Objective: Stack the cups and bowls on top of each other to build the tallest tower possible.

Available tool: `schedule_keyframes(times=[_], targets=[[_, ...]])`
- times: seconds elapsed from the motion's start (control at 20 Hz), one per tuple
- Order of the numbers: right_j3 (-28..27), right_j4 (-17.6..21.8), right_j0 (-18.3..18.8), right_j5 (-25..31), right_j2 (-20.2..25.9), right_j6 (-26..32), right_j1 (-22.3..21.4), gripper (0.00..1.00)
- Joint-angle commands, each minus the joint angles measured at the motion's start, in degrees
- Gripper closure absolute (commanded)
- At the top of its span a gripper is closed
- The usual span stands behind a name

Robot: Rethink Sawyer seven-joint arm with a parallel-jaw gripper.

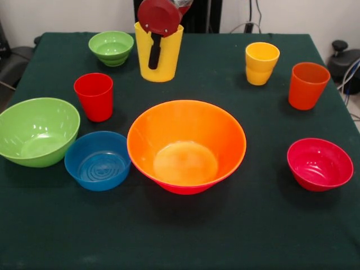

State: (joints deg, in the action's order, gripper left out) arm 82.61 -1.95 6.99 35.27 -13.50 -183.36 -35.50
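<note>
Gripper: at the bench's far edge, 1 dark finger down the front of the tall yellow cup; cannot tell its opening.
Tower: large orange bowl nested in the pink one, bench centre.
Loose bowls: green touching blue, left edge; red bowl, right edge.

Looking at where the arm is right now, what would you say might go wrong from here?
1. The end effector sits right at the tall yellow cup; a sideways move could tip it.
2. The small green bowl stands close beside that cup and might get knocked.
3. The blue bowl looks crowded between the large green bowl and the orange bowl, so lifting it may disturb them.
</note>
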Motion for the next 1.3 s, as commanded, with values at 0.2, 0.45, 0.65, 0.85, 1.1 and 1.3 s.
schedule_keyframes(times=[0.2, 0.45, 0.65, 0.85, 1.1, 1.3], targets=[[-1.6, 6.7, 1.7, 0.6, 7.4, 14.1, 1.8, 1.00], [-2.1, 7.8, 2.8, 0.5, 8.2, 15.2, 2.0, 1.00], [-2.6, 8.9, 3.9, -0.6, 9.4, 15.3, 2.8, 1.00], [-2.9, 9.4, 5.2, -1.3, 11.1, 15.6, 3.5, 1.00], [-4.5, 11.2, 5.4, -0.4, 11.5, 14.9, 4.2, 1.00], [-4.9, 11.7, 5.6, 0.3, 12.0, 14.2, 4.3, 1.00]])
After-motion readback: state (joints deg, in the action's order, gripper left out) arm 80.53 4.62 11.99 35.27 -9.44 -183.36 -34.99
